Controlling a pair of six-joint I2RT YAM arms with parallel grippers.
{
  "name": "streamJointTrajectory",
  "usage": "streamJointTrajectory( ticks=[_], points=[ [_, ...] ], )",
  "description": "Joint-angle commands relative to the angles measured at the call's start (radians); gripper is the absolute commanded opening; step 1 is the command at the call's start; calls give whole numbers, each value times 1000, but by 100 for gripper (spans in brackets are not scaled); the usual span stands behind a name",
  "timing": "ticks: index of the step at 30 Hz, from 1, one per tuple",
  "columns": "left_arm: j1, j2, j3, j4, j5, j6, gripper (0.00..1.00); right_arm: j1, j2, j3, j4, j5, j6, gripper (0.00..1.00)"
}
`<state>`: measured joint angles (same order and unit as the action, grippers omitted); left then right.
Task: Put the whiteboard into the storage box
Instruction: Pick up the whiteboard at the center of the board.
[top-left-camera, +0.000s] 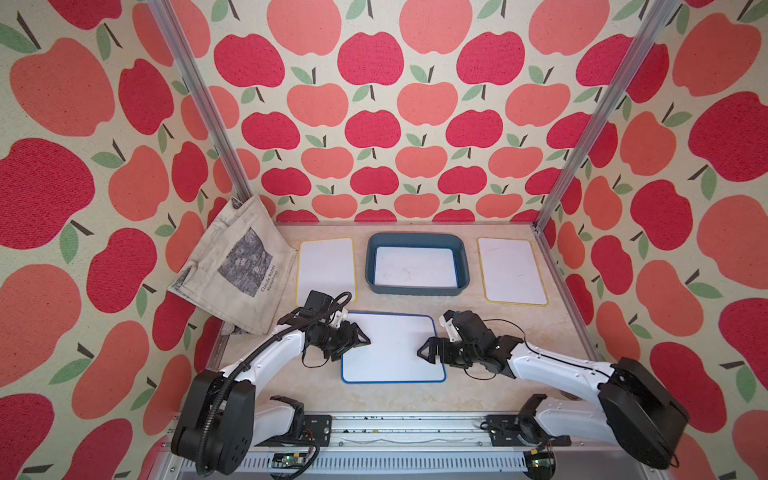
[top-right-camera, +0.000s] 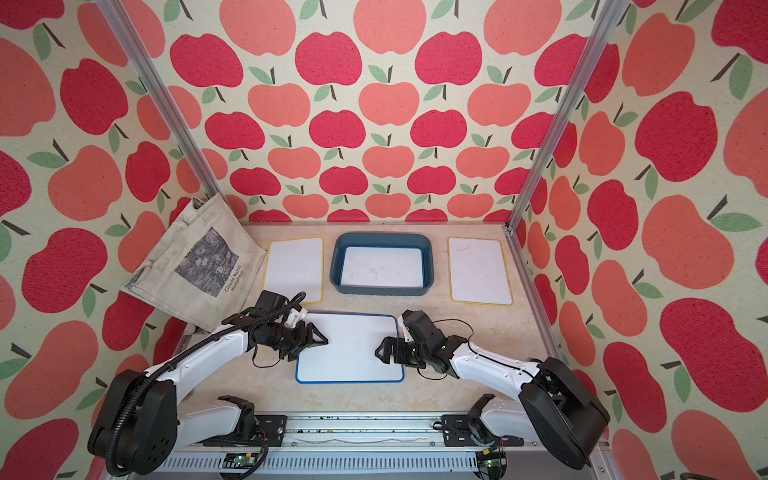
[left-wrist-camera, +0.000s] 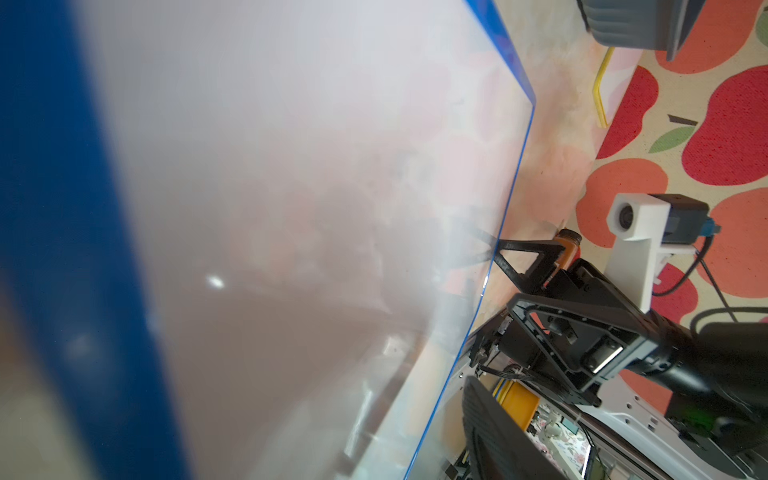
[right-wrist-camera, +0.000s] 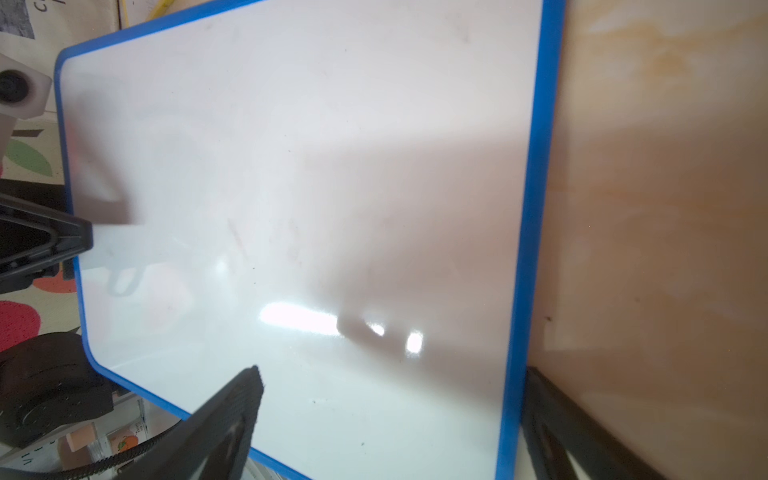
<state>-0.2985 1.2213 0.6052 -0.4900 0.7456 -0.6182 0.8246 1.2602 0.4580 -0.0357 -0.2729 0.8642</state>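
The blue-rimmed whiteboard (top-left-camera: 392, 347) is a white sheet with a thin blue rim and round corners. Its face is shiny and has a few faint grey smudges. It sits in the middle of the worktop (top-left-camera: 478, 324), near the front edge, with its long side along that edge.

The storage box (top-left-camera: 376, 266) stands at the middle of the back edge. A second blue-rimmed whiteboard (top-left-camera: 413, 268) lies inside it. Only a strip of bare worktop parts the box from the front board.

My left pincer (top-left-camera: 359, 340) is at the board's left short edge. It is part open, not pinching. My right pincer (top-left-camera: 426, 353) is at the right short edge with its jaws wide apart. One finger (right-wrist-camera: 237, 407) is over the white face and the other is past the rim.

A yellow-rimmed whiteboard lies on each side of the box, left (top-left-camera: 326, 268) and right (top-left-camera: 512, 270). A cloth bag (top-left-camera: 237, 266) leans in the back left corner, close to my left arm.
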Motion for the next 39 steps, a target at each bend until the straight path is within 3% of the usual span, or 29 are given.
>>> streamJointTrajectory(
  ticks=[1, 14, 22, 31, 39],
  points=[
    [1, -23, 4, -15, 77, 2, 66, 3, 75, -61, -50, -46, 25, 99],
    [91, -127, 49, -176, 85, 34, 69, -5, 108, -75, -37, -51, 13, 99],
    [105, -127, 60, -193, 122, 45, 66, -10, 153, -79, -4, -72, 9, 99],
    [147, -165, 133, -336, 124, 114, 63, -16, 136, -97, -6, -66, 4, 99],
    [161, -157, 124, -323, 155, 114, 57, -19, 111, -115, -4, -59, 6, 99]
  ],
)
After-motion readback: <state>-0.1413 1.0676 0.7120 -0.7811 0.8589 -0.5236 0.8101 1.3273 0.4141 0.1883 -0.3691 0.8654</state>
